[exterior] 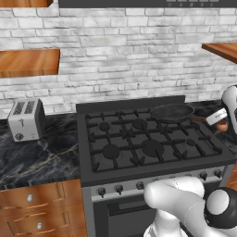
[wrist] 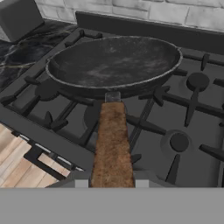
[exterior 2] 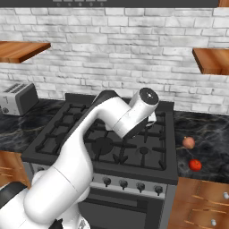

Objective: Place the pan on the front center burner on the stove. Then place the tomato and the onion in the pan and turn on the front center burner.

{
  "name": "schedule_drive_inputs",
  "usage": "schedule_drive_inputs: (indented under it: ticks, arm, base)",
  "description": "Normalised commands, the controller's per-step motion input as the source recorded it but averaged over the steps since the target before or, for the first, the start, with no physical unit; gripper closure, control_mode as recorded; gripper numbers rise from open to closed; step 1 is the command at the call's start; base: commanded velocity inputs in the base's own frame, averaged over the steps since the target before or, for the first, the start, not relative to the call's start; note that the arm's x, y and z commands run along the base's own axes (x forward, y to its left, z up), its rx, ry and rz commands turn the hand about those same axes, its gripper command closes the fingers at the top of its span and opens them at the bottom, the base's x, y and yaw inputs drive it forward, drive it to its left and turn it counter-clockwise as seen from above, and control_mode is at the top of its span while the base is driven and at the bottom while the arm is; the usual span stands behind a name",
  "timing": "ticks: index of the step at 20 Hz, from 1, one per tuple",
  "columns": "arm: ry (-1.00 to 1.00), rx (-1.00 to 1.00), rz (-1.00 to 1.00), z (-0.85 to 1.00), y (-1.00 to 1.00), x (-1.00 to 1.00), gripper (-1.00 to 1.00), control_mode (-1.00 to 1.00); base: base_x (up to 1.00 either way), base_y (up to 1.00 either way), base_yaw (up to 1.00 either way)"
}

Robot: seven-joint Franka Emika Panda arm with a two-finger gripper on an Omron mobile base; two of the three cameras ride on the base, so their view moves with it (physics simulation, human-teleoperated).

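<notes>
My gripper is shut on the brown wooden handle of the dark grey pan, holding it level just above the grates. From the left base, the pan hangs over the back right of the black stove, and the gripper is at its right. The wide front center burner is bare, nearer the front than the pan. On the counter right of the stove lie the pinkish onion and, nearer the front edge, the red tomato. My arm hides the pan from the right base.
A steel toaster stands on the dark marble counter left of the stove. A row of small knobs runs along the steel front. Wooden shelves hang on the brick wall on both sides.
</notes>
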Motion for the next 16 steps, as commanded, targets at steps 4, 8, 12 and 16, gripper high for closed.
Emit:
schedule_drive_inputs:
  ticks: [4,8,12,16]
  arm:
    - [0.08,0.06,0.24,-0.01,0.09,-0.04,1.0,-1.0]
    - [0.05,0.06,0.23,-0.14,0.07,-0.02,1.0,-1.0]
    - [0.01,0.04,0.2,-0.29,0.02,-0.04,1.0,-1.0]
    - [0.0,0.01,0.16,-0.28,0.02,0.0,1.0,-1.0]
  base:
    - [0.0,0.0,0.0]
    - [0.0,0.0,0.0]
    - [0.0,0.0,0.0]
    - [0.0,0.0,0.0]
